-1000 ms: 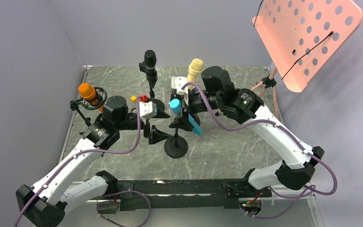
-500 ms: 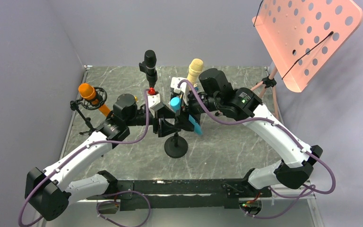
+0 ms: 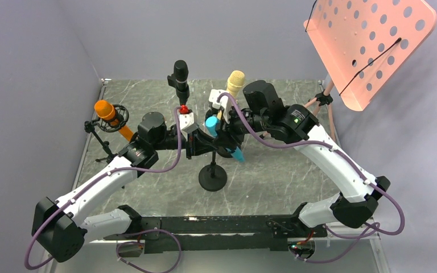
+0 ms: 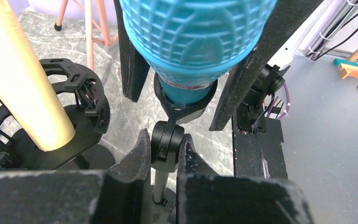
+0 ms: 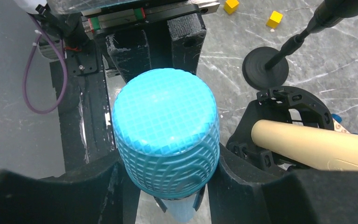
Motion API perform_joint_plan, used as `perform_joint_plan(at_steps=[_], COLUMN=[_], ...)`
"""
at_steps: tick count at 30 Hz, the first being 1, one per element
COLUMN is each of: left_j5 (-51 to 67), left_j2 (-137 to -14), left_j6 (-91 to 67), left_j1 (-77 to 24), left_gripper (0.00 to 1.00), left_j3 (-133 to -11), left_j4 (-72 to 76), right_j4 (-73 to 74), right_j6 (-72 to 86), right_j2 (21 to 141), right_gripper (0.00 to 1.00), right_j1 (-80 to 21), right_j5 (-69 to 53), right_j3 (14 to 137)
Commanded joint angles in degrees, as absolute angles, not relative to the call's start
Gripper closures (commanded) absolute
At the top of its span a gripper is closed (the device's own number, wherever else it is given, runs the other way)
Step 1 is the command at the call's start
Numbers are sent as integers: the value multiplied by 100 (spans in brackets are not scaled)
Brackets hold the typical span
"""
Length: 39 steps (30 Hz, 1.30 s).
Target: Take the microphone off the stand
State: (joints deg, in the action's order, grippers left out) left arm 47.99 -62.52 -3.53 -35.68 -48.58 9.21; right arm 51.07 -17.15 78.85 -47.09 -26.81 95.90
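Sliding in from close by since a second ago, the left claw [image 4: 165,140] now pinches the stand [image 3: 211,177] in the middle of the table [image 3: 296,170], and just above it the right claw [image 5: 168,158] squeezes the blue microphone [image 5: 165,135], still sitting in its clip [image 4: 186,105], so pulling it out is left.

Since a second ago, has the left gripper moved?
Yes. In the top view the left gripper shifted up-right, from beside the round stand base to the stand joint under the blue microphone, fingers flanking it.
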Motion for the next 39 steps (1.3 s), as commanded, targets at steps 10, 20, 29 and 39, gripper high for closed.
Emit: perform_joint_plan(at_steps=[10,20,29,39], left_j5=[4909,4989,5010,4725], left_j2=[-6225,-6147,-6234,-6107], left_j6=[86,203,973,1272], left_j1=[-3594,-3590,-3621,-3673], left_gripper=[100,100,100,64], left_j3=[-4790,-5001,-5717,-5825], left_j4=[400,0,-1078,-1467], right_j4=[6357,6624,6149,5953], right_j6=[-1943,-2227,-2266,-2527], right_j2=[7940,6588,5694,6269], right_gripper=[100,100,100,100], right_j1=[-3484,-2948,-2874,-2478], right_j5=[-2305,-1736,-267,423], right_j3=[12930,11161,8094,5949])
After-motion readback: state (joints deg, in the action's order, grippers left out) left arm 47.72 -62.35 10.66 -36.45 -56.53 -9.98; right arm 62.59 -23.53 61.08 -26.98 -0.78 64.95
